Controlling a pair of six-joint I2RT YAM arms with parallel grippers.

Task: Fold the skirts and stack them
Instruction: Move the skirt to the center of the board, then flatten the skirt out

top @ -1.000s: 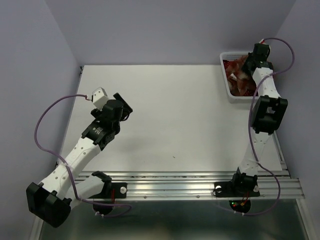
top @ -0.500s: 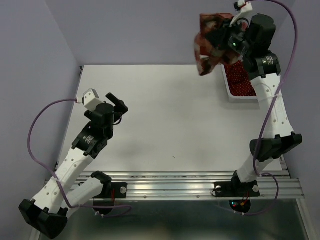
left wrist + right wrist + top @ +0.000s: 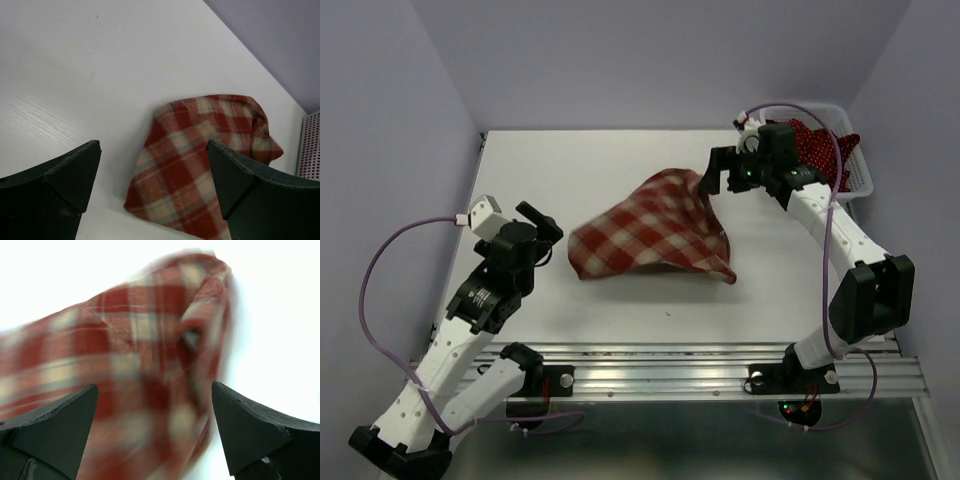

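Observation:
A red-and-cream plaid skirt (image 3: 650, 232) lies crumpled and spread at the middle of the table, seen also in the left wrist view (image 3: 200, 150) and blurred in the right wrist view (image 3: 140, 350). My right gripper (image 3: 713, 178) hovers at its far right corner, open, with nothing between the fingers (image 3: 155, 390). My left gripper (image 3: 544, 220) stands open just left of the skirt, apart from it, pointing at its near edge (image 3: 152, 150). Dark red polka-dot cloth (image 3: 817, 140) fills the basket, one fold hanging over the rim.
A white mesh basket (image 3: 860, 178) stands at the table's far right corner, and its wall (image 3: 311, 145) shows in the left wrist view. Purple walls close in the back and sides. A metal rail (image 3: 720, 368) runs along the near edge.
My right arm lifted the plaid skirt from the basket, swung left and let it fall on the table, its jaws opening. The left arm drew slightly back and left.

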